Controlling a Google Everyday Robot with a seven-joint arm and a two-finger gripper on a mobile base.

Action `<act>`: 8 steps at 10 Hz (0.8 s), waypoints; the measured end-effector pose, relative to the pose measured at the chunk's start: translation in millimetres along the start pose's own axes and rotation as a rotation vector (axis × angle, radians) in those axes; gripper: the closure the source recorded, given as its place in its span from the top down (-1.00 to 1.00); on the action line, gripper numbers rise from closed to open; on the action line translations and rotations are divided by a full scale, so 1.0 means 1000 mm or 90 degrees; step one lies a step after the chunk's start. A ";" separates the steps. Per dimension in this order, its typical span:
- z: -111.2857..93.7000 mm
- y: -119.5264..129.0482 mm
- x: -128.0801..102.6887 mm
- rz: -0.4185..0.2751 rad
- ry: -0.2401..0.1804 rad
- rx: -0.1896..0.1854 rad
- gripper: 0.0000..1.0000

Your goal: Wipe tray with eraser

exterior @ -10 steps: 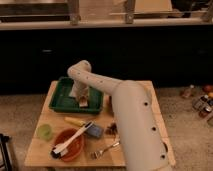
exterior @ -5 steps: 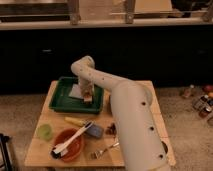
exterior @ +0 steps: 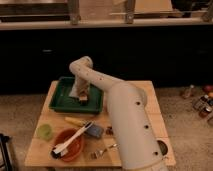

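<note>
Gripper (exterior: 81, 96) is down inside the tray (exterior: 64, 100), center-left of frame, right of the tray's middle. Cannot tell whether it is clamped or released; its tip is hidden by the wrist. A small pale block at the tip, probably the eraser (exterior: 81, 100), sits on the tray floor.

Step in hand, as I judge it: wiping. To do it well, hold the eraser flat with light, steady downward pressure. Sweep side to side across the bare green floor on the left and stop short of the raised rim. Don't push so hard that the tray slides on the counter (exterior: 146, 95).

The arm (exterior: 127, 120) rises from lower right, bends at a high elbow above the tray, then drops nearly straight down to the wrist.

Below the tray: yellow stick (exterior: 75, 121), blue-grey block (exterior: 94, 131), orange bowl (exterior: 68, 146), green cup (exterior: 45, 132).
</note>
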 end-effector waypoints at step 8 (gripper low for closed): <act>0.003 0.023 -0.049 -0.046 -0.081 -0.021 -0.91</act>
